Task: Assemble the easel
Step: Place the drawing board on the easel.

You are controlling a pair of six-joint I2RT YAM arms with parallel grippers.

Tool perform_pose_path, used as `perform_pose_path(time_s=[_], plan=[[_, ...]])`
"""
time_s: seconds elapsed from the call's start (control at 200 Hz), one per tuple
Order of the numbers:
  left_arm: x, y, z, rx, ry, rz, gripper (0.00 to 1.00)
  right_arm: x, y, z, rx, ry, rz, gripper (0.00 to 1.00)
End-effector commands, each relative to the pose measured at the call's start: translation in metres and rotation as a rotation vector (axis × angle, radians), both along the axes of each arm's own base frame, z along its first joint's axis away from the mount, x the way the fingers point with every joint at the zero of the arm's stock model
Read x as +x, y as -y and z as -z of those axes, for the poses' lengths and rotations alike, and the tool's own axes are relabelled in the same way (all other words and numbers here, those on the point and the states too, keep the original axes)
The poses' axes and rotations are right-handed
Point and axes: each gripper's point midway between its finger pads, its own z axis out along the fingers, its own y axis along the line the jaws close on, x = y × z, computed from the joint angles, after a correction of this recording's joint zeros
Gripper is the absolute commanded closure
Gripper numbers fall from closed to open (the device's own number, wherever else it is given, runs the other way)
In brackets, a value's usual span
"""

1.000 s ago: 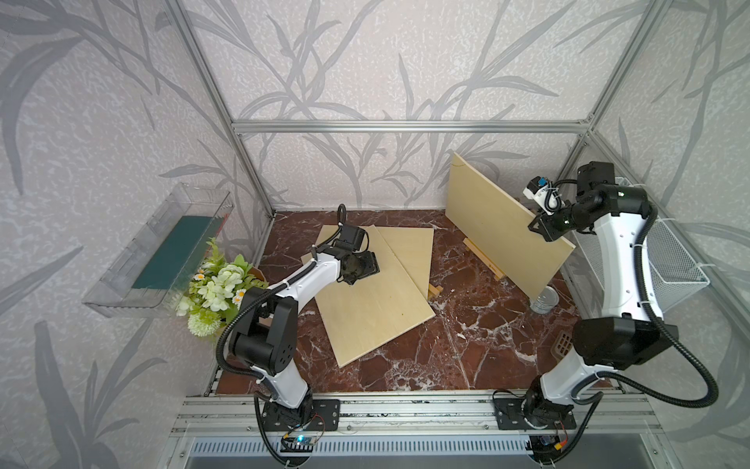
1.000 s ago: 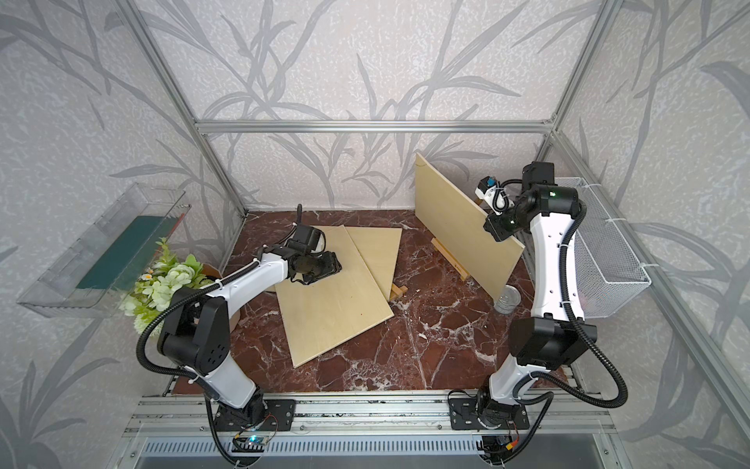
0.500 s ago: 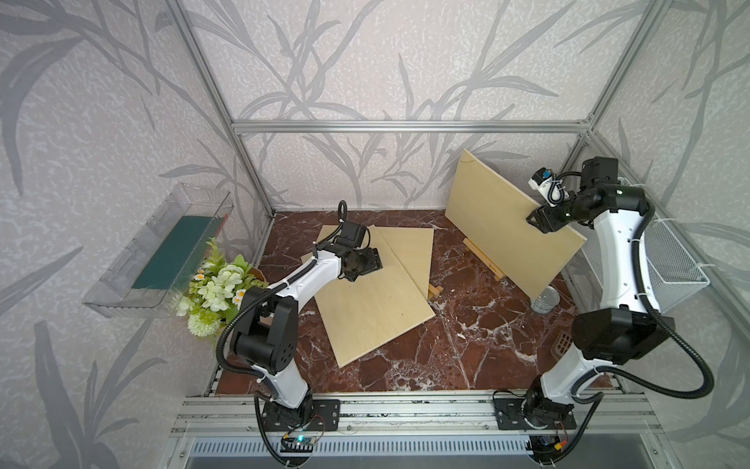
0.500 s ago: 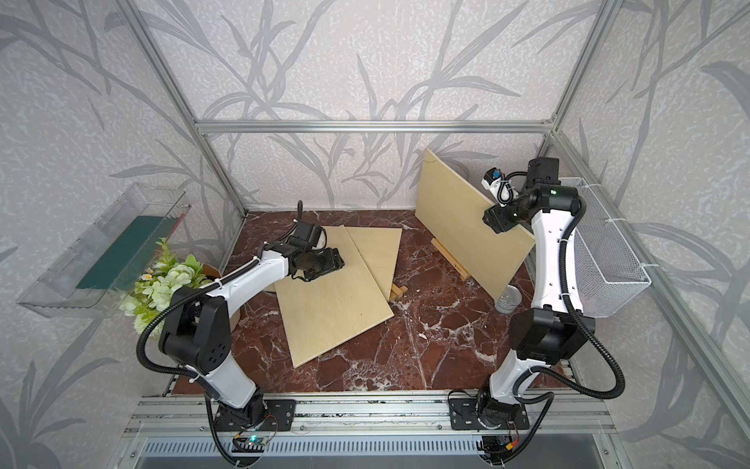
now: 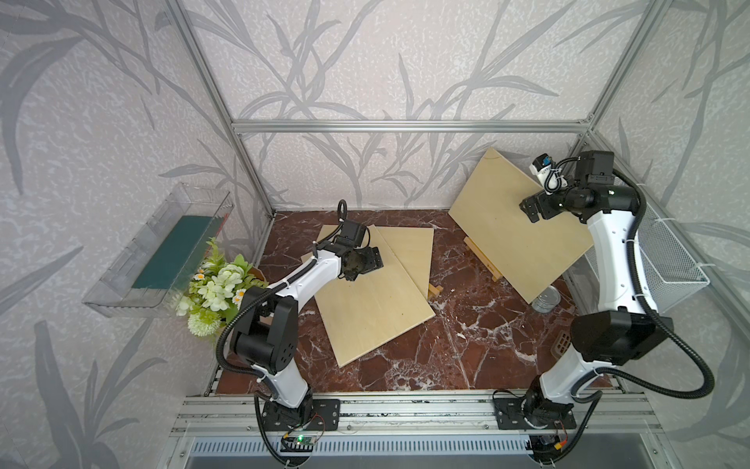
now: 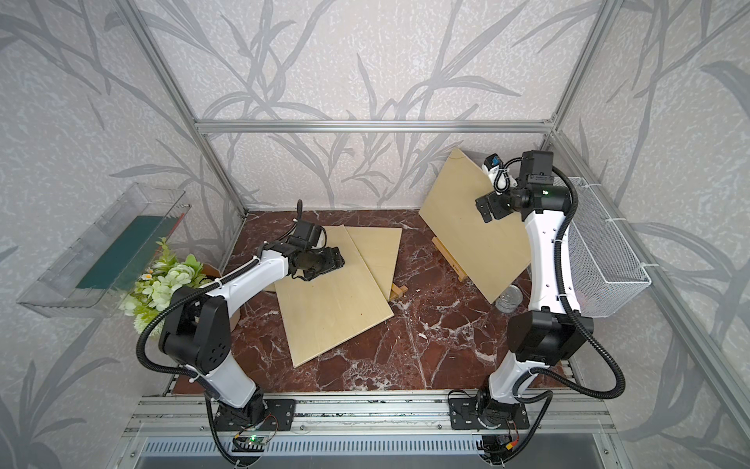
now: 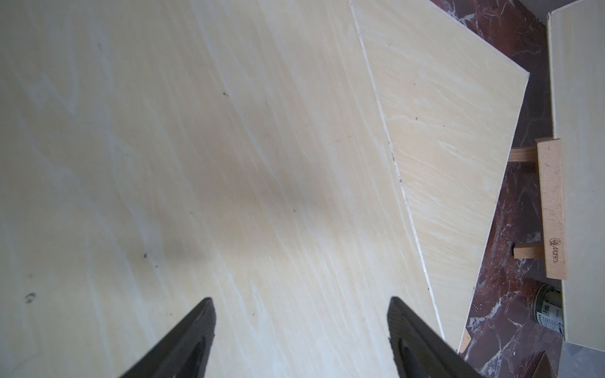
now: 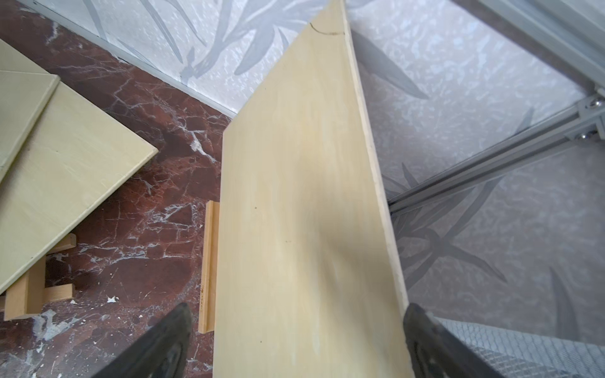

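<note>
Three pale boards, catalogued in both top views: two are lying flat and overlapping on the marble floor [image 5: 466, 337], the top flat board [image 5: 373, 312] partly covering the lower flat board [image 5: 410, 251]. The leaning board [image 5: 511, 243] is standing tilted at the right on the easel ledge [image 5: 483, 260]. The left gripper [image 5: 365, 264] is hovering over the top flat board, jaws spread. The right gripper [image 6: 485, 209] is sitting at the leaning board's upper edge, jaws spread. A tin [image 5: 546, 298] is standing by that board's near corner. Flowers [image 5: 215, 284] and a clear tray [image 5: 162, 251] are sitting at the left, a wire basket [image 5: 669, 264] at the right.

Left wrist view: the fingers [image 7: 193, 330] are standing apart, gripping nothing, with bare top flat board [image 7: 196, 147] between them.

Right wrist view: the fingers [image 8: 163, 340] are standing wide to either side of the leaning board [image 8: 301, 212]; contact cannot be told. A wooden frame [image 8: 23, 294] is poking out from under the lower flat board [image 8: 82, 157].
</note>
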Motion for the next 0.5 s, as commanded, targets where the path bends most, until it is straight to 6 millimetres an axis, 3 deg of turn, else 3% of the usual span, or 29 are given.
perform_pose_path(time_s=[0.0,0.12,0.195,0.275,0.495], plan=[[-0.002,-0.014,-0.006,0.017,0.021,-0.065,0.16,-0.009,-0.013,-0.053,0.015,0.188,0.027,0.01],[-0.006,-0.029,-0.002,0.027,0.020,-0.121,0.16,-0.021,-0.042,-0.070,0.151,0.270,0.045,0.01],[-0.011,-0.038,0.000,0.034,0.009,-0.150,0.16,-0.032,-0.073,-0.058,0.247,0.268,0.021,0.01],[-0.018,-0.047,0.001,0.042,0.002,-0.167,0.16,-0.046,-0.110,-0.030,0.339,0.225,-0.010,0.01],[-0.054,-0.091,0.003,0.114,-0.071,-0.278,0.16,-0.090,-0.214,0.080,0.506,-0.088,-0.122,0.00]])
